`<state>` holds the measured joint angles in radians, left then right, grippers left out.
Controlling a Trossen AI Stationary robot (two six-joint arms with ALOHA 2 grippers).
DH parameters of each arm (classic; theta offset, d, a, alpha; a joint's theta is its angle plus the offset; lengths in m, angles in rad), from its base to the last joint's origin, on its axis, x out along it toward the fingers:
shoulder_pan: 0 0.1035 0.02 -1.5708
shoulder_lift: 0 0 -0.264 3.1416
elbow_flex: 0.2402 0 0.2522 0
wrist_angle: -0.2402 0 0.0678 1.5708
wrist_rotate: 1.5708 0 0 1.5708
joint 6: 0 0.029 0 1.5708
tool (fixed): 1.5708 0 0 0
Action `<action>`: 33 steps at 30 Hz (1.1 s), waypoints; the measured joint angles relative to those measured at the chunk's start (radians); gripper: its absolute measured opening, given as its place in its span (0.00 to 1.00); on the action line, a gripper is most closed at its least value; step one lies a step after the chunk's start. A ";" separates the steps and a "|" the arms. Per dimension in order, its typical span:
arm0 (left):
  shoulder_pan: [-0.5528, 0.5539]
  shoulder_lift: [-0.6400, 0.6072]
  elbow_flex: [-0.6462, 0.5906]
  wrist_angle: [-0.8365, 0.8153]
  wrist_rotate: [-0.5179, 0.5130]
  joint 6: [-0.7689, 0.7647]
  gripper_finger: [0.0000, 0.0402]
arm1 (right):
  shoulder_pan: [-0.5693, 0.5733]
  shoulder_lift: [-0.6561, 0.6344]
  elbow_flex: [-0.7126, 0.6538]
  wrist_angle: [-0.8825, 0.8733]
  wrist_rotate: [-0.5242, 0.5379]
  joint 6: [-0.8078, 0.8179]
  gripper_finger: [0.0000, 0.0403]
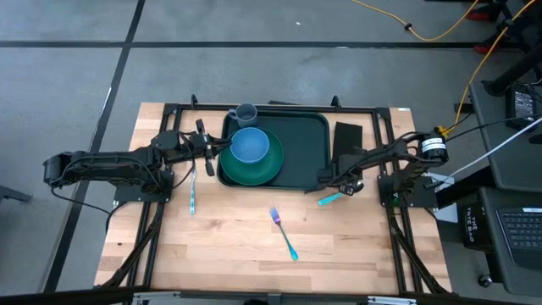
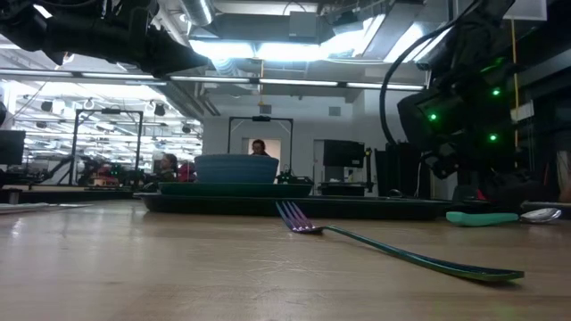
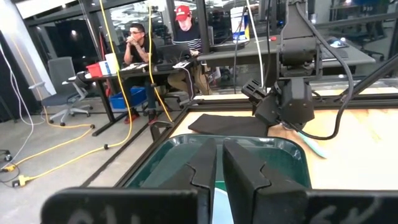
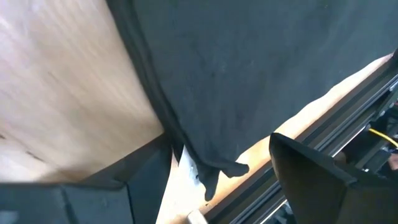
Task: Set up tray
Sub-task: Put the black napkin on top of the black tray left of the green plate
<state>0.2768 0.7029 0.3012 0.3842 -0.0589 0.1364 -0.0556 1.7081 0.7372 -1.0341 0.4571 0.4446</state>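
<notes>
The dark green tray point(image 1: 309, 144) lies at the table's far middle. A green plate point(image 1: 254, 172) with a blue bowl point(image 1: 250, 146) sits on its left half, and a grey cup point(image 1: 246, 113) stands at its far left corner. My left gripper point(image 1: 216, 152) is shut and raised over the plate's left edge; in its wrist view the fingers point(image 3: 219, 168) point across the tray point(image 3: 273, 155). A black napkin point(image 1: 347, 138) lies flat on the wood just right of the tray. My right gripper point(image 1: 337, 176) is open above the napkin's near end, and a napkin corner point(image 4: 217, 171) shows between its fingers.
A fork point(image 1: 284, 233) lies on the wood near the table's middle. A teal-handled spoon point(image 1: 332, 199) lies just nearer than the right gripper, and a knife point(image 1: 192, 191) lies left of the tray. A black frame rail runs along the far edge. People sit at desks beyond the table.
</notes>
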 joint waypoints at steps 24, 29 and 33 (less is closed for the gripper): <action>0.000 0.000 0.000 0.000 0.000 -0.002 0.05 | -0.010 -0.003 -0.008 -0.008 -0.118 0.203 0.03; 0.000 0.000 0.000 0.000 0.000 -0.002 0.05 | -0.008 -0.065 -0.011 -0.037 -0.208 0.210 0.03; 0.000 0.000 0.000 0.000 0.000 -0.002 0.05 | -0.009 -0.140 -0.010 -0.047 -0.198 0.237 0.03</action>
<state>0.2768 0.7029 0.3012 0.3845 -0.0586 0.1349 -0.0643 1.5679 0.7273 -1.0812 0.2587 0.6812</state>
